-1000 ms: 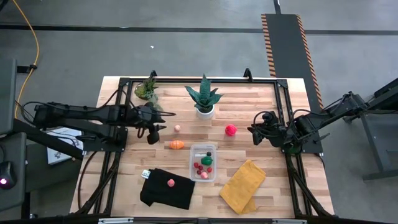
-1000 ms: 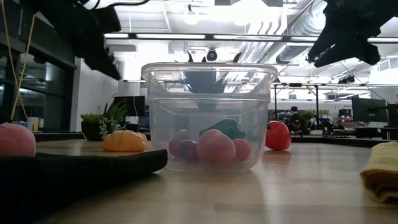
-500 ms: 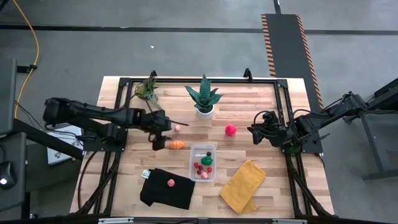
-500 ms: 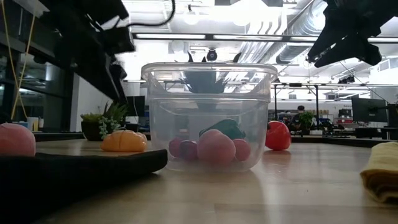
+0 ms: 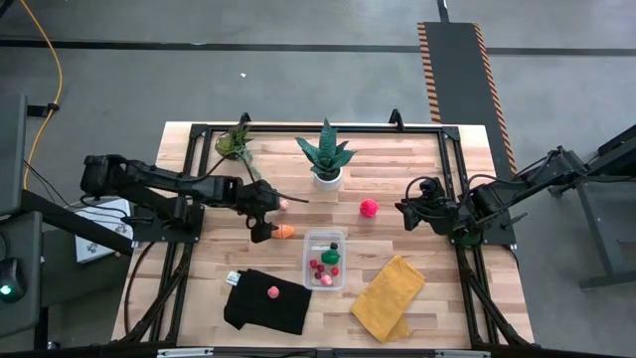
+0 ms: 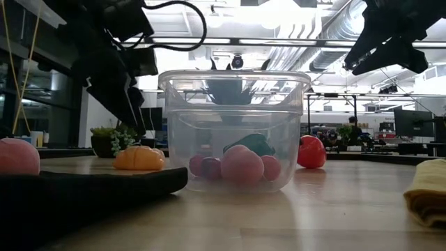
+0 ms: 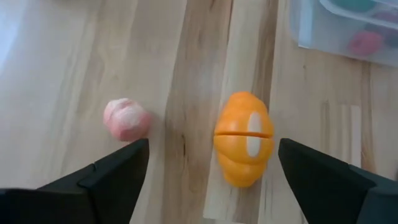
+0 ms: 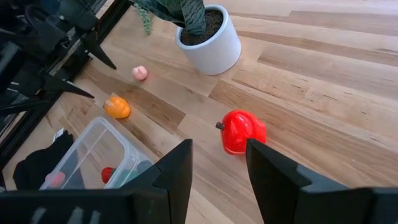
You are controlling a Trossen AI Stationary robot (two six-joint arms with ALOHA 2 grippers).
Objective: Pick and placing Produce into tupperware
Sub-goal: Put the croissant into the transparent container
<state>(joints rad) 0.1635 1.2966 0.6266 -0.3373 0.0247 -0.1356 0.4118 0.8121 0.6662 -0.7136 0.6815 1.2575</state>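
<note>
Two arms are under my control at the bench [image 5: 437,308], and I use the clear container [image 5: 324,261] as my landmark. The container stands near the middle of the bench and already holds several small pieces: red and pink ones and a dark green one. Seen level across the bench, a pink ball and smaller dark red pieces lie against its near wall.

The left gripper [image 5: 266,216] hangs just to the container's left, over the orange piece [image 5: 284,231], which lies on the wood beside the container's upper left corner. In my left wrist view its fingers [image 7: 106,180] stand wide apart, with the orange piece [image 7: 244,147] between them and not touched by either. A small pink piece [image 5: 283,205] lies a little farther from the container, beyond the orange one.

The right gripper [image 5: 408,213] waits well to the container's right, above the bench. Its fingers [image 8: 169,177] show a narrow gap and hold nothing; the red piece [image 8: 240,131] lies on the wood ahead of them, up and to the right of the container.

Below and left of the container is a black cloth [image 5: 266,302] with another pink piece [image 5: 272,292] on it. Below and right lies a yellow cloth [image 5: 388,298]. A white-potted plant [image 5: 326,159] stands behind the container.
</note>
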